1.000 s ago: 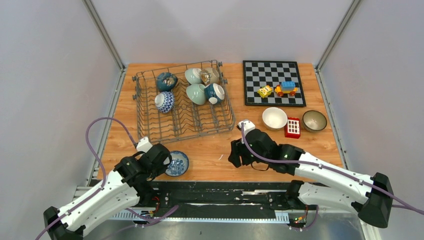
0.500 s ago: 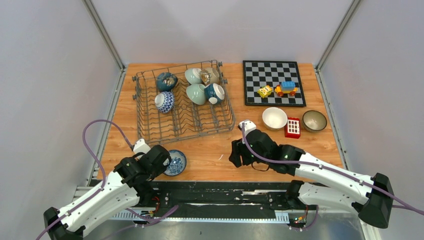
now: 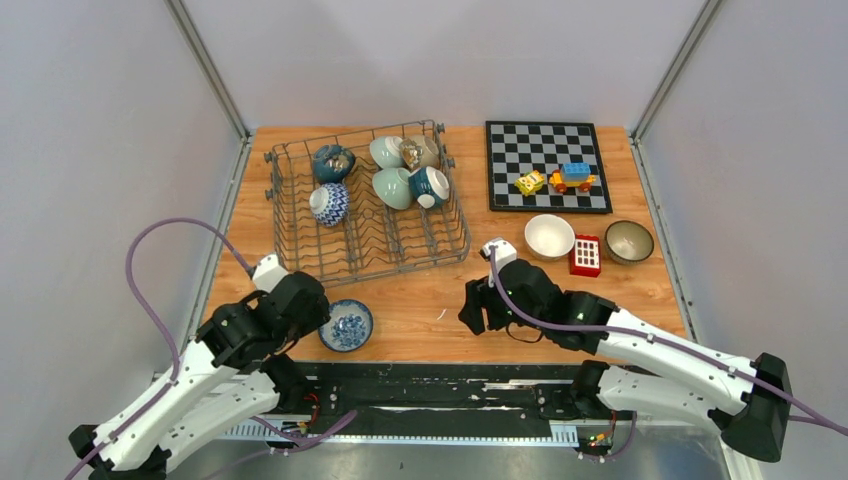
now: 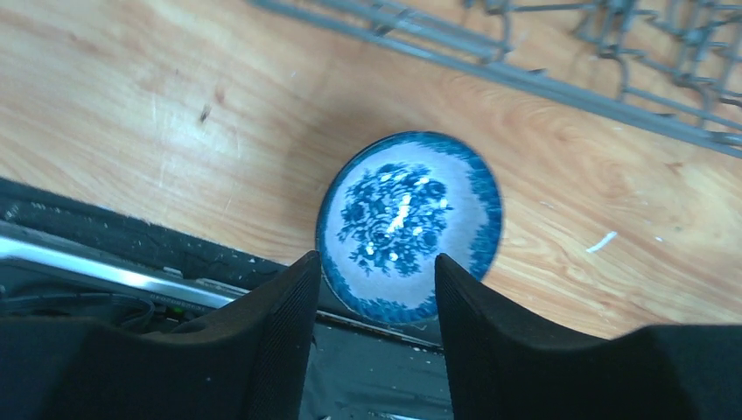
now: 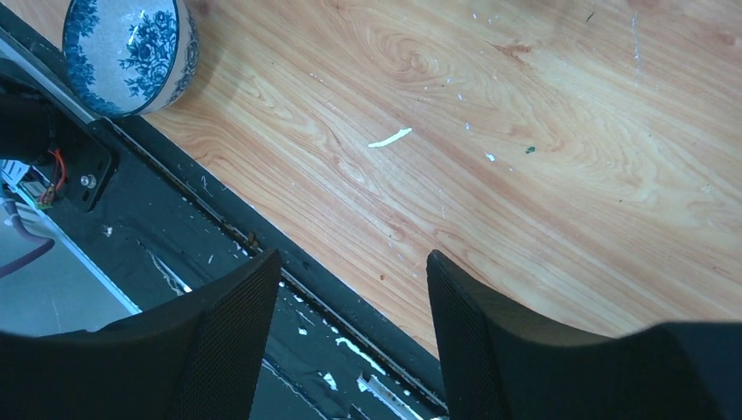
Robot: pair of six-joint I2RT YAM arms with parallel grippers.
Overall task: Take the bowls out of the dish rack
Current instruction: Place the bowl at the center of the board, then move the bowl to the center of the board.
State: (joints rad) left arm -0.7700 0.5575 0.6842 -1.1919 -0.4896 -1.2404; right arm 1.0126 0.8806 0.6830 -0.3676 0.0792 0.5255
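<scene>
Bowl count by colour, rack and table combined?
Blue-and-white patterned ceramic bowls: 3
Dark teal ceramic bowl: 1
Pale green ceramic bowls: 2
Beige-brown ceramic bowls: 2
Cream white ceramic bowl: 1
Total: 9

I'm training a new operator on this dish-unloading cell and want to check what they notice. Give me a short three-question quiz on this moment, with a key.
1. Count: how many bowls stand on the table, outside the dish rack?
2. True or false: the left hand and the right hand are both open and hold nothing.
3. What lies between the cream white bowl and the brown bowl? A) a toy car B) a red block C) a spoon

Key:
1. Three, counting the floral blue bowl near the left hand.
2. True.
3. B.
</scene>
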